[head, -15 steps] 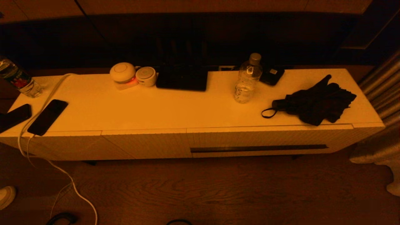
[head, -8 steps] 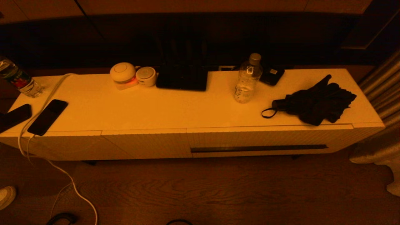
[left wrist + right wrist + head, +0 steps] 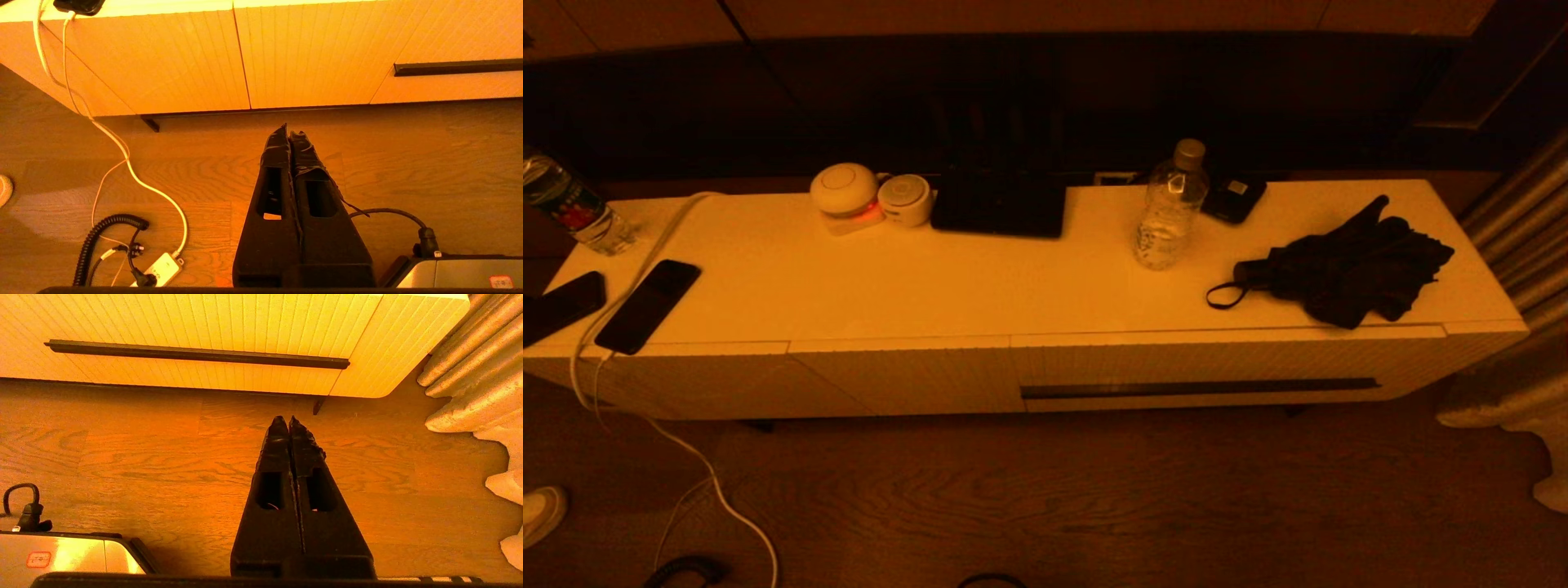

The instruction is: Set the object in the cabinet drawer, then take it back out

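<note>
The cabinet drawer (image 3: 1225,359) is pushed in flush, its ribbed white front carrying a long dark handle slot (image 3: 1201,388). The drawer (image 3: 196,322) also shows in the right wrist view, and its left end (image 3: 449,87) in the left wrist view. On the cabinet top above it lie a folded black umbrella (image 3: 1347,265) and a clear water bottle (image 3: 1168,208). Neither arm shows in the head view. My left gripper (image 3: 289,132) is shut and empty, low over the wooden floor before the plain panels. My right gripper (image 3: 286,418) is shut and empty, over the floor short of the drawer.
Two dark phones (image 3: 647,306) and a white cable (image 3: 645,245) lie at the cabinet's left end, near another bottle (image 3: 568,208). Round white devices (image 3: 845,192) and a black slab (image 3: 999,202) sit at the back. A curtain (image 3: 470,375) hangs right; a power strip (image 3: 161,267) lies on the floor.
</note>
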Controlling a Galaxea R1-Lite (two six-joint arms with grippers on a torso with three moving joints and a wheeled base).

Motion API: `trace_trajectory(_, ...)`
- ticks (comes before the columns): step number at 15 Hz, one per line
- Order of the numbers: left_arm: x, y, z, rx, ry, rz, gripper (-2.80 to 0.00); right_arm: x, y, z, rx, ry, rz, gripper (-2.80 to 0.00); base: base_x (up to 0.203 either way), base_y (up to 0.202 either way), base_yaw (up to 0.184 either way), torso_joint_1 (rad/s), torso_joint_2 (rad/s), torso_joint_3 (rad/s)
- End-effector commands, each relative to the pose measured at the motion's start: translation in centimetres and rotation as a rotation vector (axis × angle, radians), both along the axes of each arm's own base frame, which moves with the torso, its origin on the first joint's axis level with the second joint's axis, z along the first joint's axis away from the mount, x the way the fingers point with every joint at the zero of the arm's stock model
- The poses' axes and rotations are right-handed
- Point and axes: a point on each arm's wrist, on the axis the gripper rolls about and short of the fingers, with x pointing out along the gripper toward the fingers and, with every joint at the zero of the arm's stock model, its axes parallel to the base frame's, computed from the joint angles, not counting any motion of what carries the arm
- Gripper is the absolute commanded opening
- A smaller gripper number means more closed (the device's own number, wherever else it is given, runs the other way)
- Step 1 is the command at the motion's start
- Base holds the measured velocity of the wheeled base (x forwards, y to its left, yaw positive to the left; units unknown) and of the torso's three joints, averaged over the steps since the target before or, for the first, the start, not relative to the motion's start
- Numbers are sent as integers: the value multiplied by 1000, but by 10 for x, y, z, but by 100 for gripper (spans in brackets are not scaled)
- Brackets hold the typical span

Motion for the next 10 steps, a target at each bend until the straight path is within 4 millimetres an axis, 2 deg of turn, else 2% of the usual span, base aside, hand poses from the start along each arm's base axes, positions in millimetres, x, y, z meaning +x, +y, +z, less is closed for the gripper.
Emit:
trace_trajectory(1, 0, 0, 0, 0, 0, 0, -280, 0, 0, -1, 1, 6, 0, -280, 0, 0, 0, 0, 0, 0)
trace_trajectory(10, 0, 0, 0, 0, 0, 0, -280, 0, 0, 0, 5, 7, 1, -280, 0, 0, 0, 0, 0, 0)
